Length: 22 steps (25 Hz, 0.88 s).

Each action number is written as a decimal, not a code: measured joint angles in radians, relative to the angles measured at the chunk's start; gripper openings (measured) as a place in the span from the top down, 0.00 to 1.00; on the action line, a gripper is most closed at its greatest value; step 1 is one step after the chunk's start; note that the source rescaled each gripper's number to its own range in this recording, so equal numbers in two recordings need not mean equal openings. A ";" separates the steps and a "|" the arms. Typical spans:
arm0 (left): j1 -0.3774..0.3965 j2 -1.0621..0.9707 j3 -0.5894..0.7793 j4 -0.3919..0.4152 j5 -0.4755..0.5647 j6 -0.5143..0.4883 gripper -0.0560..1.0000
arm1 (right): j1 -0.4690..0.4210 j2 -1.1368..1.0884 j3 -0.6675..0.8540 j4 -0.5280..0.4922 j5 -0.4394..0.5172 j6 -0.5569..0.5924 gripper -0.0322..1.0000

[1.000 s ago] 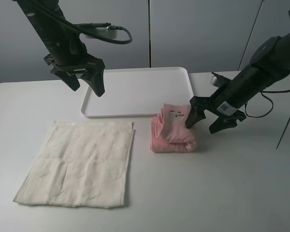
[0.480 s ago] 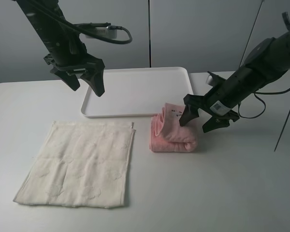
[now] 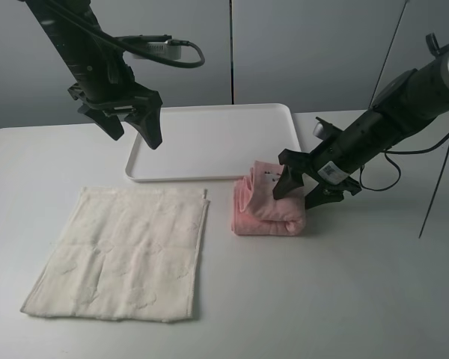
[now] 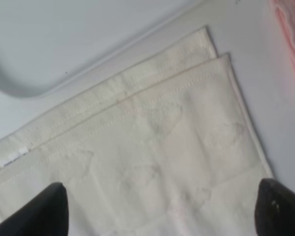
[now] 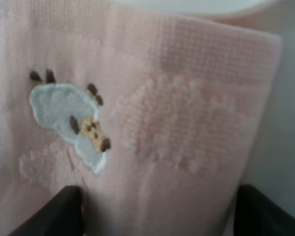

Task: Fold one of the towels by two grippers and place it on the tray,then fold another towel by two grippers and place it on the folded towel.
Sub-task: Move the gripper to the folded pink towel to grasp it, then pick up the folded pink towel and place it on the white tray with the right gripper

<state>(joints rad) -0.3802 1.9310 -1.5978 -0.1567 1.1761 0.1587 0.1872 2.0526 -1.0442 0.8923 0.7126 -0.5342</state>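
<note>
Robot lab, prob.: bare white table (image 3: 359, 299), grey wall panels (image 3: 307, 52), L arm (image 3: 82, 52) & R arm (image 3: 404, 101) w/ cables.

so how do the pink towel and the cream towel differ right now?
Pink towel is folded into a small thick bundle; cream towel lies flat, far wider. Right end effector, jaws open, flanks the pink towel; left end effector hangs clear of the cream towel. Both: embossed terry, on the table, off the tray.

No text is legible. A small white tag (image 4: 12, 160) on the cream towel (image 4: 152, 162) and a white sticker (image 3: 327, 170) on the right arm (image 3: 389, 112) are too blurred to read.
</note>
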 joint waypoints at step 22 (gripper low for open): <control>0.000 -0.039 0.000 0.000 -0.006 0.002 0.02 | 0.038 -0.017 -0.018 0.055 0.072 -0.110 0.85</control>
<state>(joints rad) -0.3802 1.8918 -1.5978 -0.1567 1.1700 0.1606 0.2251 2.0359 -1.0619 0.9469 0.7841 -0.6444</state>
